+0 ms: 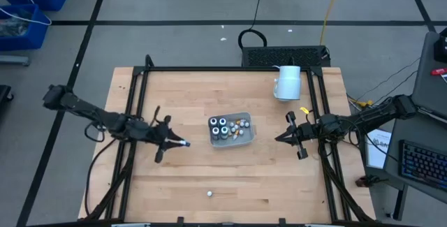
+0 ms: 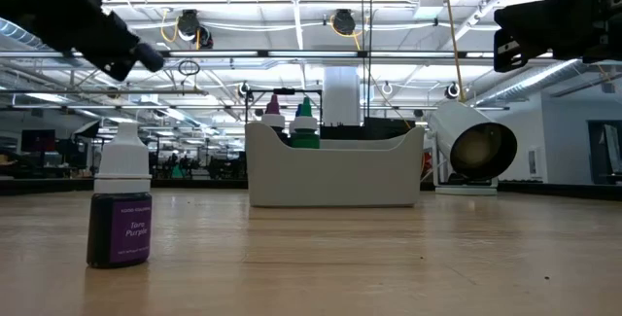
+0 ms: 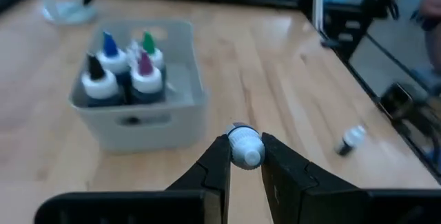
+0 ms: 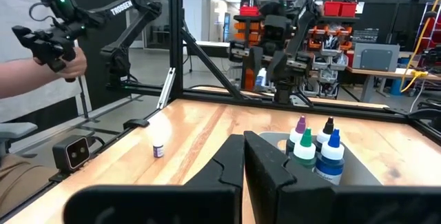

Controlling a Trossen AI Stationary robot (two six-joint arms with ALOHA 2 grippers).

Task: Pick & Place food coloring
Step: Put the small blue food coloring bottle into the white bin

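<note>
Beside the tray, left gripper holds a small bottle; carry step. Next: centre over tray, release. Right gripper closed, empty.

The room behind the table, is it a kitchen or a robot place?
Probably a robot lab or workshop: another robot arm stands on a dark metal frame, with shelves of bins beyond.

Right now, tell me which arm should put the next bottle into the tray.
Left. The left gripper already holds a small bottle between its jaws, raised beside the tray. The right gripper is shut and empty on the tray's other side.
</note>
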